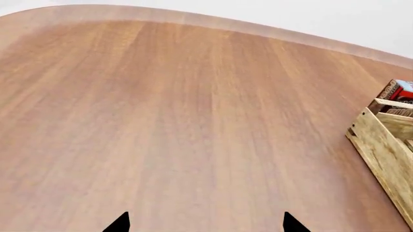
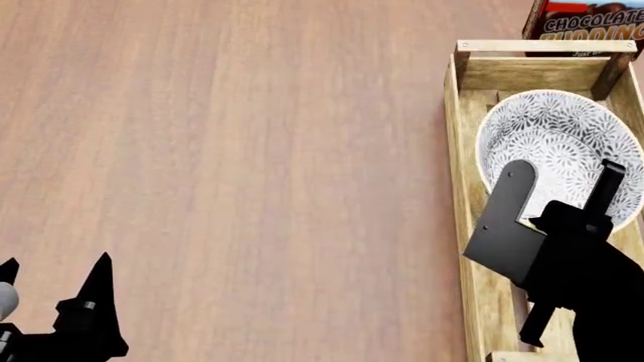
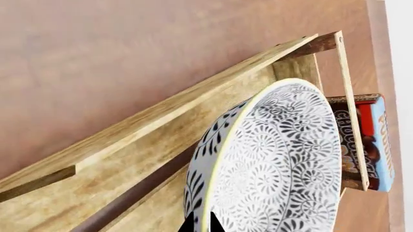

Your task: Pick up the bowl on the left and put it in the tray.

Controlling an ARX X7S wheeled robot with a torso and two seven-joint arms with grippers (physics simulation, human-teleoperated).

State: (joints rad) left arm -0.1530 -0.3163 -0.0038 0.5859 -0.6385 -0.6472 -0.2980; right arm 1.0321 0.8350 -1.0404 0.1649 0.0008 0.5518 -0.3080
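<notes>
The bowl (image 2: 559,139), white with a dense grey-blue floral pattern, is inside the far half of the tray (image 2: 460,188), a long light-wood crate at the right of the head view. My right gripper (image 2: 608,172) is shut on the bowl's near rim. In the right wrist view its two dark tips (image 3: 200,225) pinch the rim of the bowl (image 3: 277,159), which tilts against the tray's side wall (image 3: 161,140). I cannot tell whether the bowl touches the slats. My left gripper (image 2: 56,265) stands open over bare table at the near left, its tips (image 1: 206,224) wide apart with nothing between them.
A chocolate pudding box (image 2: 589,23) stands just beyond the tray's far end and also shows as the pudding box (image 3: 364,145) behind the bowl. The tray's corner (image 1: 384,145) appears in the left wrist view, as does the wooden table's far edge (image 1: 258,30).
</notes>
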